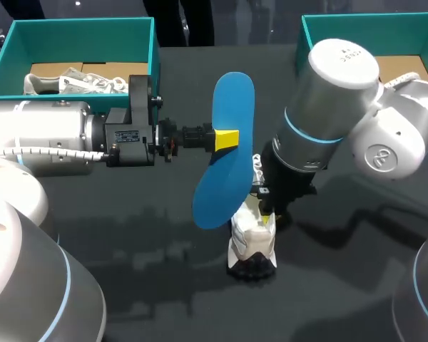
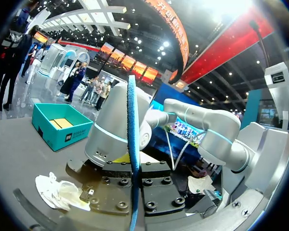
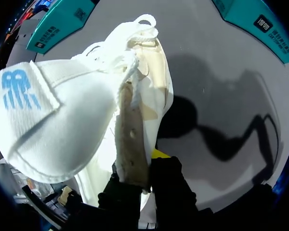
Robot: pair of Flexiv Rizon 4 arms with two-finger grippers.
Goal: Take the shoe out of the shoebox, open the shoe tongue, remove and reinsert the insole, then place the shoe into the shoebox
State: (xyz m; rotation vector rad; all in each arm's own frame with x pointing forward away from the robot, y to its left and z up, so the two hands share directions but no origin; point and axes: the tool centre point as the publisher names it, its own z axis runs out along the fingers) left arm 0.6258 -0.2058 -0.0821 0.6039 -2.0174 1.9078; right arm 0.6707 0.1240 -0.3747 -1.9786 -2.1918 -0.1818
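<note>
My left gripper (image 1: 227, 139) is shut on a blue insole (image 1: 225, 153) and holds it upright above the table's middle. In the left wrist view the insole (image 2: 132, 159) shows edge-on between the left gripper (image 2: 133, 185) fingers. Just below it a white shoe (image 1: 251, 242) stands on the dark table with its dark sole toward the front. My right gripper (image 1: 267, 217) comes down from the right and is shut on the shoe's side wall. In the right wrist view the shoe (image 3: 86, 110) fills the space ahead of the right gripper (image 3: 139, 178), its tongue (image 3: 24, 91) folded out.
A teal shoebox (image 1: 153, 43) at the back left holds another white shoe (image 1: 71, 82). A second teal shoebox (image 1: 357, 25) stands at the back right, partly behind my right arm. Dark tabletop (image 1: 164, 285) stretches in front of the shoe.
</note>
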